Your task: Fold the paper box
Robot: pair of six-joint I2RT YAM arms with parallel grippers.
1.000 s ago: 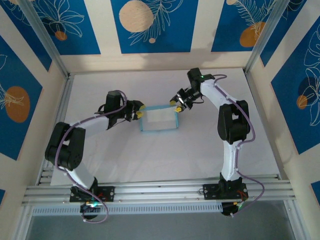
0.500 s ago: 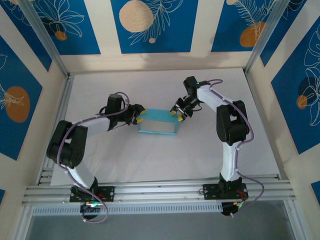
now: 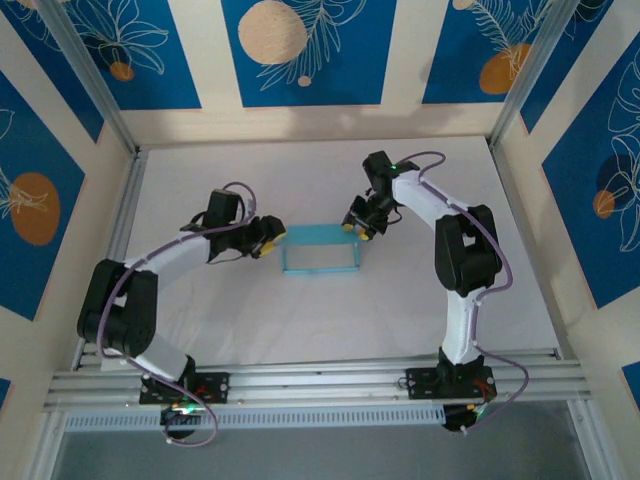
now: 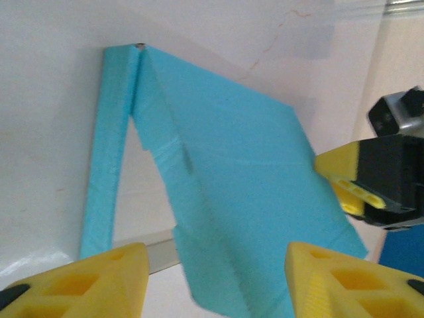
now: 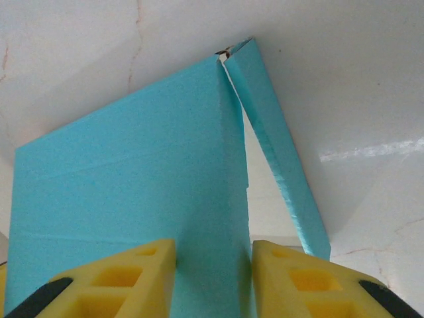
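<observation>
The light-blue paper box (image 3: 318, 252) sits open-topped near the middle of the white table (image 3: 400, 310), right between the two arms. The right gripper (image 3: 356, 224) has its yellow jaws pinched narrow on the wall at the box's far right corner. The left gripper (image 3: 268, 240) hangs just off the left end, jaws wide, gripping nothing.

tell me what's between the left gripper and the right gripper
The paper box. In the top view it fills the stretch from the left gripper to the right gripper, and each wrist view shows a blue wall between that gripper's jaws.
</observation>
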